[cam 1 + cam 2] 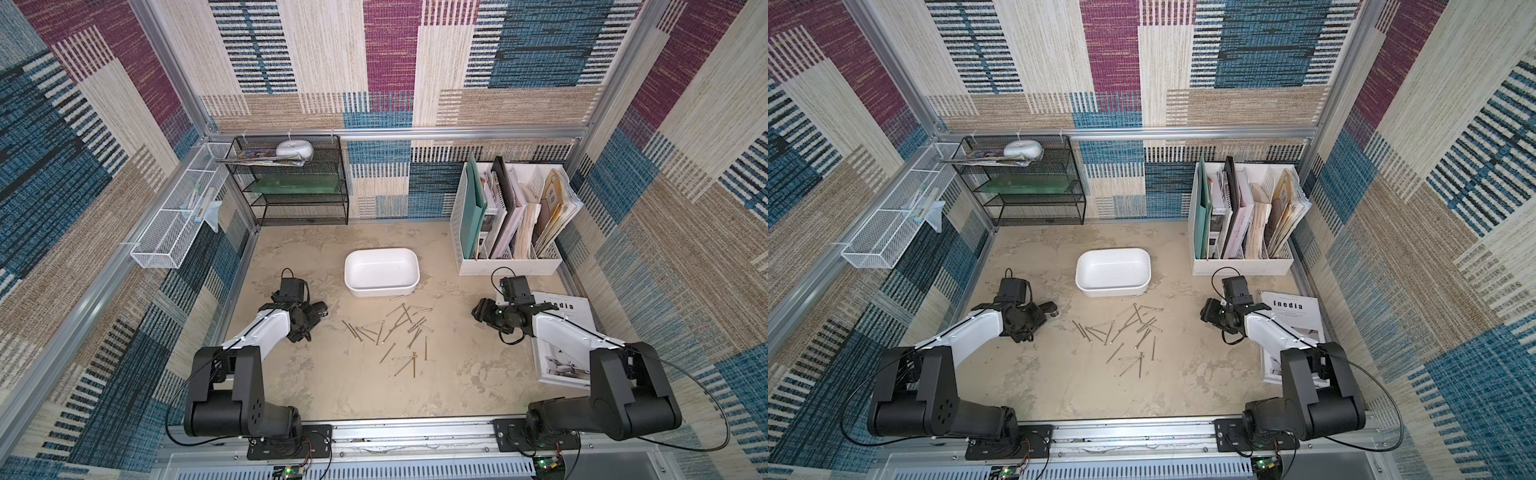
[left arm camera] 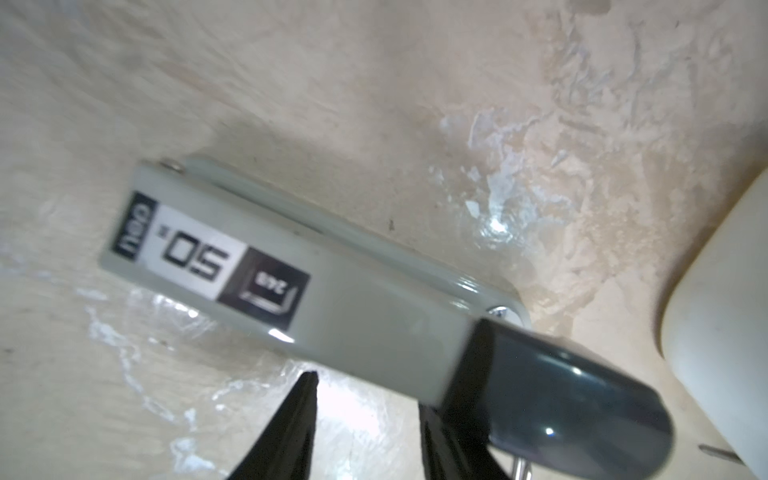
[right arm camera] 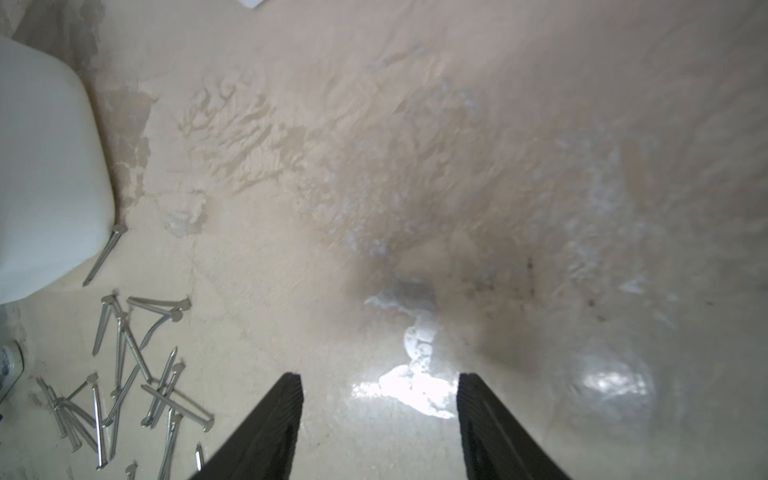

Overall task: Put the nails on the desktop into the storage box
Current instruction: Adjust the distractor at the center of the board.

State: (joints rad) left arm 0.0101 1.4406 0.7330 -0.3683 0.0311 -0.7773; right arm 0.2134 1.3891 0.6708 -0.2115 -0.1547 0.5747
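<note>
Twenty or so nails [image 1: 395, 332] lie scattered and crossed on the beige surface [image 1: 457, 382] in the middle of both top views. They sit directly below the white storage box [image 1: 382, 290], which looks empty, and one nail lies against the box's lower wall. The job seems to be at its start, with the first pick not yet made.

Left of the pile, near but clear of it, the left gripper [image 2: 368, 392] sits low with its jaws partly apart and bare surface between them. A grey stapler [image 2: 291, 270] lies just past the tips, and its dark end covers one finger. I cannot tell whether they touch.

Right of the pile, well apart, the right gripper [image 3: 379, 376] hangs partly open and empty.

Next, I judge, the left gripper must close on the stapler. Such thin nails may slip.
</note>
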